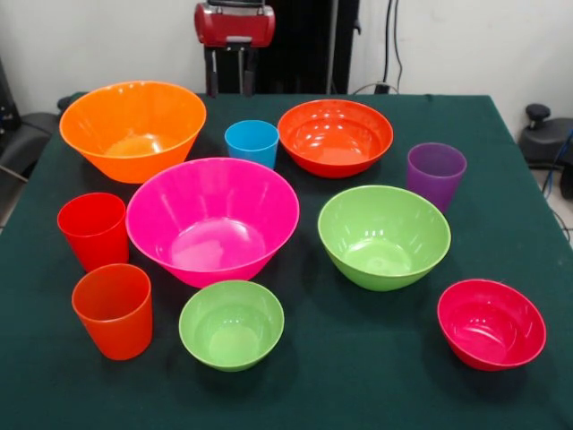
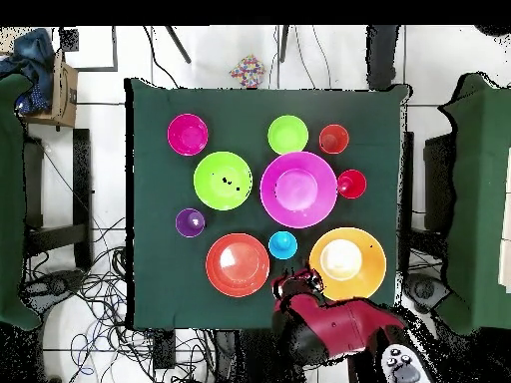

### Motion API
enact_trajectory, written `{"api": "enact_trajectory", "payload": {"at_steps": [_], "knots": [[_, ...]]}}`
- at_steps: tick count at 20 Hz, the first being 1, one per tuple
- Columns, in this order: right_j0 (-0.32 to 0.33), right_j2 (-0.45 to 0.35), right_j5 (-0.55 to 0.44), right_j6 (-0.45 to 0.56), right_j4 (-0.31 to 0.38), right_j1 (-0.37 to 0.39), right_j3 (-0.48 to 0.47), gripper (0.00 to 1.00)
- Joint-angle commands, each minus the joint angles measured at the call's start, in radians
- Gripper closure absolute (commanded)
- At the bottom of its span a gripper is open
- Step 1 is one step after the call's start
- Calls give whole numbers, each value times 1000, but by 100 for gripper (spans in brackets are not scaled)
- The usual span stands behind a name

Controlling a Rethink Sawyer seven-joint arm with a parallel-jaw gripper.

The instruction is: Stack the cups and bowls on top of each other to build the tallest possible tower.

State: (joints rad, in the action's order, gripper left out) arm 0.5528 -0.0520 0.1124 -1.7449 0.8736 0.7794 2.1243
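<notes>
Cups (image 1: 252, 141) and bowls (image 1: 212, 218): 10 items standing separately, unstacked, on table (image 1: 501, 215); gripper (image 1: 231, 70) raised, fingers fully open, empty.

The counter (image 1: 501, 269) is covered by a dark green cloth and extends forward from the jaws. Black cables (image 2: 95, 289) lie tangled on the white floor (image 2: 100, 110), beside the counter and to one side of the jaws. A small multicoloured object (image 2: 248, 71), possibly a ball, lies beyond the counter's edge opposite the jaws.
</notes>
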Motion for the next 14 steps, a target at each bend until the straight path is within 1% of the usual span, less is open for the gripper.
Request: {"api": "enact_trajectory", "payload": {"at_steps": [1, 3, 6, 7, 11, 14], "knots": [[28, -121, -154, 33, 65, 13, 37, 0], [30, -122, -157, 34, 70, 14, 37, 0], [57, -141, -170, 50, 79, 28, 46, 0], [57, -137, -168, 50, 84, 26, 42, 0], [36, -113, -152, 35, 102, 17, 31, 0], [5, -68, -112, 17, 131, -14, 9, 0]]}}
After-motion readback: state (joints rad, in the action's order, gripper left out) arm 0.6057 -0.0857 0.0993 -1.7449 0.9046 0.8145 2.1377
